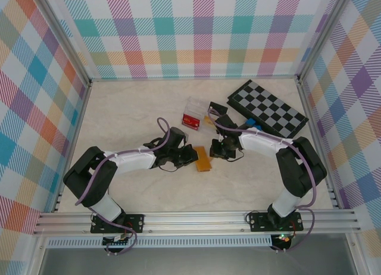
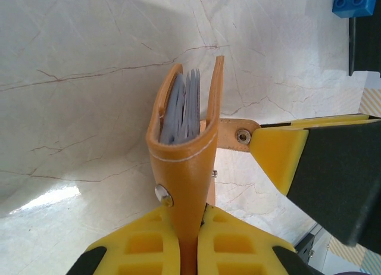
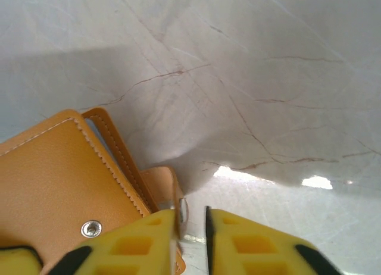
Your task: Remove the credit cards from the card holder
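i count two arms, each ending in one gripper: my left gripper (image 1: 189,158) and my right gripper (image 1: 219,149), two yellow fingers apiece. one card holder (image 1: 203,161). two metal snaps (image 2: 164,196) show on it. its grey-blue pockets (image 2: 181,111) are several, too bunched for me to count exactly. one chequered board (image 1: 268,106). one clear tray (image 1: 196,108), with one red piece (image 1: 191,120) in it. one blue brick (image 2: 356,1).

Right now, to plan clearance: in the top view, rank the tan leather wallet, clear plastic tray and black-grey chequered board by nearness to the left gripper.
1. Tan leather wallet, held by the left gripper.
2. Clear plastic tray, just behind.
3. Black-grey chequered board, back right.
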Motion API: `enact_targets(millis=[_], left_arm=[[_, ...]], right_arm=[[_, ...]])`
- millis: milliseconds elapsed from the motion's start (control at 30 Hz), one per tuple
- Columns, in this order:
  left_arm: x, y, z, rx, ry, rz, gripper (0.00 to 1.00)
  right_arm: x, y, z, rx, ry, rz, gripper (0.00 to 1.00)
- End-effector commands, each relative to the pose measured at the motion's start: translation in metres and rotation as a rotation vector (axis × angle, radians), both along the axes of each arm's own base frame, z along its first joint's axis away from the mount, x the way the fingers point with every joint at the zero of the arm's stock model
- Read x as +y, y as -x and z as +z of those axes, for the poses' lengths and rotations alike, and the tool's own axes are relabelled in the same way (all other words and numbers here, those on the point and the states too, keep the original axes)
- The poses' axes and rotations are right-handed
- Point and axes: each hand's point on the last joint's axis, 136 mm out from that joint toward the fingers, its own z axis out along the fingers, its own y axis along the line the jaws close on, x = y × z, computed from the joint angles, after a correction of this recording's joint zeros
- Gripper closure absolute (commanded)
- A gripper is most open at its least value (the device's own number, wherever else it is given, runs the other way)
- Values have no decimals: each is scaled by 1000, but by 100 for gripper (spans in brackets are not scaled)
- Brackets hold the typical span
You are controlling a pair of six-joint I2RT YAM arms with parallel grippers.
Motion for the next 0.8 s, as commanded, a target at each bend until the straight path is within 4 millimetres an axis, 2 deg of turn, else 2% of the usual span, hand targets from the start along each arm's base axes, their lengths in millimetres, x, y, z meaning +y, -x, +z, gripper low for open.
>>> enact_targets(millis=[0,233,400,500,567,767], left_arm=[[-1,5,8,-8,-38,-27,88],[13,5,5,2,-136,-14,48],[38,2,7,-25,-271,14,18],[51,-2,13,-40,-325,39,6],[59,-3,17,-53,-351,53,0],[90,-6,23,-48,-427,130,0]], right_arm=[[8,-1,2,8,-30,21,73],[11,-3,-12,36,-12,38,73],[15,-4,-13,40,-27,57,75],[16,-4,-13,39,-25,62,76],[17,-5,-13,37,-28,66,78],[26,-4,1,16,-88,101,92]])
